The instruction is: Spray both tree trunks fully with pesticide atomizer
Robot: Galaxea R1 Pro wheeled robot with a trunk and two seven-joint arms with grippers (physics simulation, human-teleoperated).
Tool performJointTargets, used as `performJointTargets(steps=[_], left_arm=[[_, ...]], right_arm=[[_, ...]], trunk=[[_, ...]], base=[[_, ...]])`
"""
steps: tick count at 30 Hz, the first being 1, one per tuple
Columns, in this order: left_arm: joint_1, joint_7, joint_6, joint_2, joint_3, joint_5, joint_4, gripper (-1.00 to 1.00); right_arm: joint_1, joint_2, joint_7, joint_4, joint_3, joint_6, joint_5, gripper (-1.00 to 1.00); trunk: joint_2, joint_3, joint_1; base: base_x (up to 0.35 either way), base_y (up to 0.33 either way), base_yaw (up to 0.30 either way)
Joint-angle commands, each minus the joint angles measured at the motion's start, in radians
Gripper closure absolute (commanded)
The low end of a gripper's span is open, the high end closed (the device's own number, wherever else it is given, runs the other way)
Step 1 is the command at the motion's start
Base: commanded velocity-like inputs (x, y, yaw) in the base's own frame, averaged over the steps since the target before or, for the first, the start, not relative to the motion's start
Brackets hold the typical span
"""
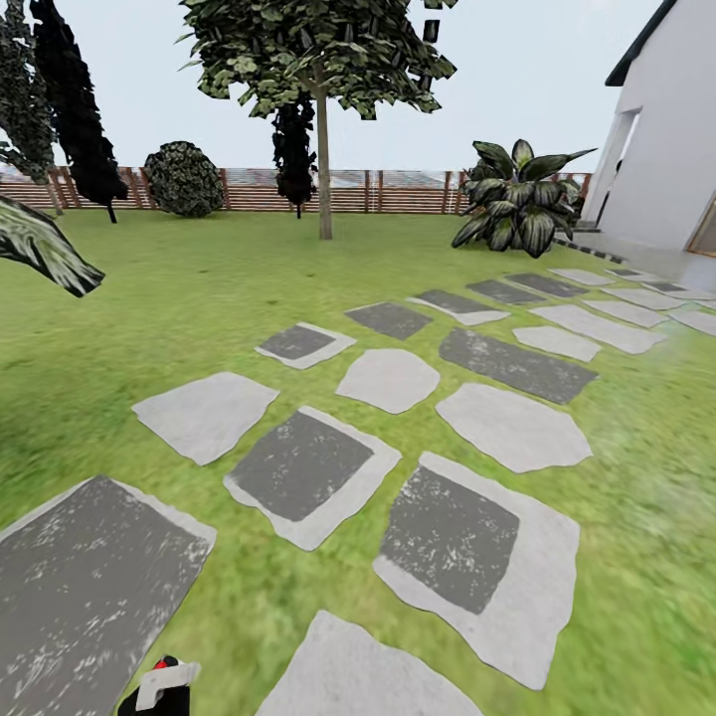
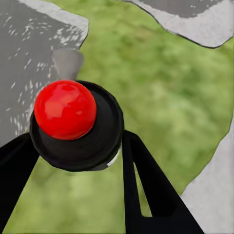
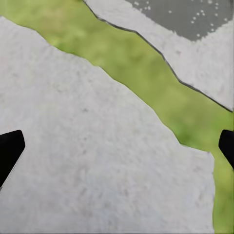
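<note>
Gripping the pesticide atomizer (image 2: 78, 126) between my left pincer's (image 2: 78, 146) fingers, I hold it above the lawn beside a grey stepping stone (image 2: 29, 63), red cap up. My right pincer (image 3: 117, 148) hangs spread wide and empty over a pale stone (image 3: 97, 161). The tree (image 1: 323, 60) stands far beyond the stones, before the fence (image 1: 398, 191).

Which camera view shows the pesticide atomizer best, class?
The left wrist view: the pesticide atomizer sits close up between the left gripper fingers, red cap clear. The head view catches it small at the bottom edge.
</note>
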Motion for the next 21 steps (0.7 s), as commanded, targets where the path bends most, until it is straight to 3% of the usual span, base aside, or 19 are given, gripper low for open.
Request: performJointTargets(steps=[1,21], left_arm=[[-0.001,-0.005,-0.002,0.0,0.001,0.009,0.001,1.0],[-0.001,-0.005,-0.003,0.001,0.002,0.009,0.001,1.0]], right_arm=[[-0.001,0.0,0.004,0.001,-0.008,-0.003,0.006,-1.0],[0.0,0.0,0.004,0.001,-0.008,-0.003,0.006,-1.0]], trunk=[[0.0,-0.001,0.0],[0.0,-0.001,0.0]], base=[[0.339,0.0,0.0],[0.339,0.0,0.0]])
